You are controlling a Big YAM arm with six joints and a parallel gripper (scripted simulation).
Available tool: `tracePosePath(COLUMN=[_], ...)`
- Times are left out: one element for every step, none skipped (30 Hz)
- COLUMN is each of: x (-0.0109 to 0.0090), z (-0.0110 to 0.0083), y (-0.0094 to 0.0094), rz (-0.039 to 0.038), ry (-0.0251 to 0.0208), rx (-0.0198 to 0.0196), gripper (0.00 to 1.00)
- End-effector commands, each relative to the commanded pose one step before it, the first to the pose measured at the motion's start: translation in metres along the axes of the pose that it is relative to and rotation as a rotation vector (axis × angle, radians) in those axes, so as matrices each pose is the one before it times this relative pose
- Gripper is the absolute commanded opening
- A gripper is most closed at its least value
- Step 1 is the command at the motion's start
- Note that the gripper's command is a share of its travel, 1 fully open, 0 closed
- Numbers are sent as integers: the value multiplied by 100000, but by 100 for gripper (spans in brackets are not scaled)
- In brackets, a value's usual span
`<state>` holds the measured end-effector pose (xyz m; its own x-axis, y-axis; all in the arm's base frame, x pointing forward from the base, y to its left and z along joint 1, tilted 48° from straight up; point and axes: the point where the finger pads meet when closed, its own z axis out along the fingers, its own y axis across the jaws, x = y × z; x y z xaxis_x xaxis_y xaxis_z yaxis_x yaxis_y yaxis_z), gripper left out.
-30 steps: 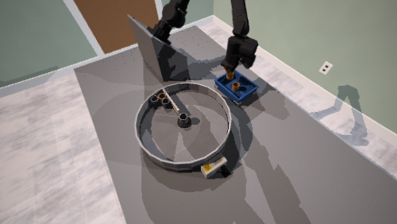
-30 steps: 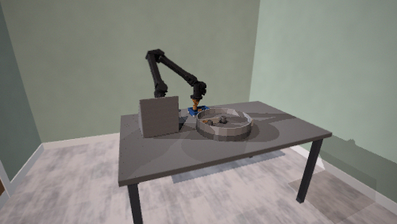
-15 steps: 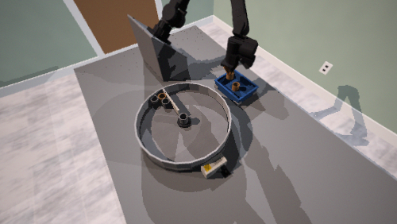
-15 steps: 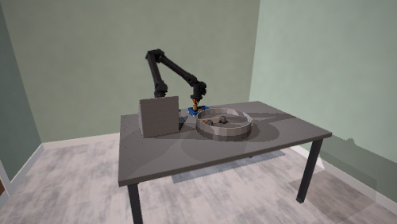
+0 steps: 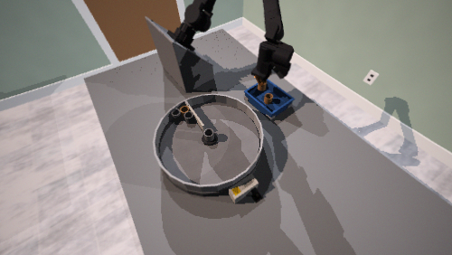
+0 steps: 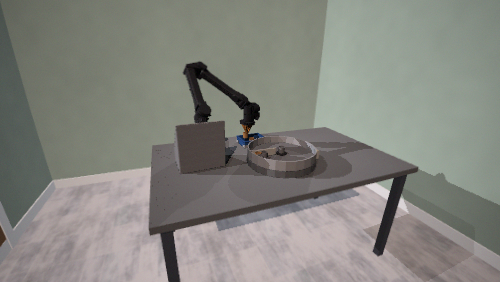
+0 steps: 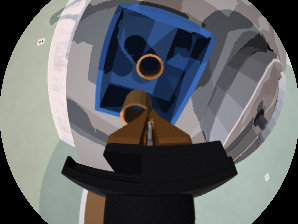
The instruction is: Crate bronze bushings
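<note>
One brown-fingered end effector (image 5: 258, 78) (image 6: 246, 128) (image 7: 150, 120), black-bodied: nearly shut, with a bronze tubular bushing (image 5: 262, 87) (image 6: 246, 135) (image 7: 136, 98) at my fingertips, by my reading pinched by its thin wall. Position: over the crate's eleven o'clock side, top view; bushing tilted in the wrist view.

One blue, open, rectangular crate (image 5: 284, 108) (image 6: 242, 142) (image 7: 105, 50), on the grey bench (image 5: 362, 190) (image 6: 200, 200), at two o'clock from the turning table. Contents: one upright bronze ring-ended bushing (image 5: 268, 100) (image 7: 150, 78), near the middle.

One round, grey, walled turning table (image 5: 217, 167) (image 6: 282, 167) (image 7: 237, 80). Stock, between ten and eleven o'clock: one bronze bushing, open-topped (image 5: 184, 107), between two dark steel bushings, cylindrical (image 5: 175, 114) (image 5: 188, 118).

Step in hand: placing, as I judge it. Next: settle my piece inside the crate wall, open, lift straight clear. Outstanding thereafter: the remaining bronze; both steel pieces stay.

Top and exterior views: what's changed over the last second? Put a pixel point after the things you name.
No visible change. The gripper (image 5: 260, 80) (image 6: 246, 132) (image 7: 150, 115) is in the same place over the crate (image 5: 271, 113) (image 6: 242, 142) (image 7: 105, 47), with a bronze bushing (image 5: 261, 86) (image 6: 245, 136) (image 7: 138, 100) at its fingertips. Nothing visibly taken hold of or let go. The turning table (image 5: 212, 187) (image 6: 280, 168) (image 7: 240, 85) and the bushings on it look the same too.
</note>
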<state>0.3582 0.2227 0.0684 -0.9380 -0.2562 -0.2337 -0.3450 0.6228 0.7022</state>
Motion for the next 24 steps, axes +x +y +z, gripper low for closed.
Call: tracePosePath(x=[-1075, 0, 0, 0, 0, -1, -2, -3, -4, 47, 171, 209, 216, 99, -65, -206, 0, 0, -720, 446, 431, 308, 235, 2], z=[-1256, 0, 0, 0, 2, 13, 34, 62, 97, 134, 231, 300, 302, 296, 240, 91, 0, 0, -997, 563, 853, 398, 231, 176], y=[-626, 0, 0, 0, -2, -10, -26, -49, -76, -104, -10, 146, 240, 347, 277, 31, 0, 0, -176, -189, 54, 28, -80, -7], rz=[1599, 0, 0, 0, 3, 22, 58, 63, -8, 65, 121, -234, -460, -794, -727, -208, 0, 0, -10, 701, 99, 134, 326, 4], ry=[-3598, 0, 0, 0, -2, -12, -30, -55, -87, 61, 533, 683, 658, 529, 255, -204, 0, 0, -3051, 1284, 1903, 763, 316, 2], rx=[1121, 0, 0, 0, 0, 2, 4, 8, 12, 17, -55, -149, -186, -234, -182, -31, 0, 0, 538, -41, -299, -151, 31, 9], gripper=[0, 0, 0, 0, 0, 0, 0, 0, 0, 0, 0, 0, 0, 0, 0, 0, 0, 0, 0, 0, 0, 0, 0, 0])
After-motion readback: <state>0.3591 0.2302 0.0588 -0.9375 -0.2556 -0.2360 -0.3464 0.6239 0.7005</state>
